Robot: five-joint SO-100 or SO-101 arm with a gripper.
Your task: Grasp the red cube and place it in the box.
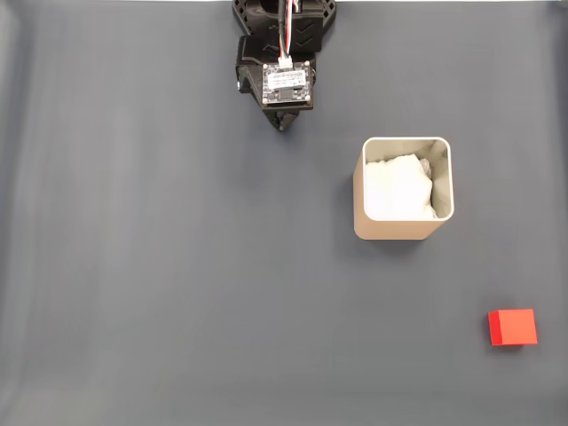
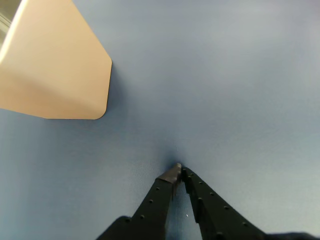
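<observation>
Jaws closed, tips touching, holding nothing; red cube well apart from box.

I find the arm folded at the top edge of the fixed view, its wrist circuit board facing up and the gripper pointing down the frame. In the wrist view the gripper enters from the bottom edge, black fingers meeting at their tips, nothing between them.
</observation>
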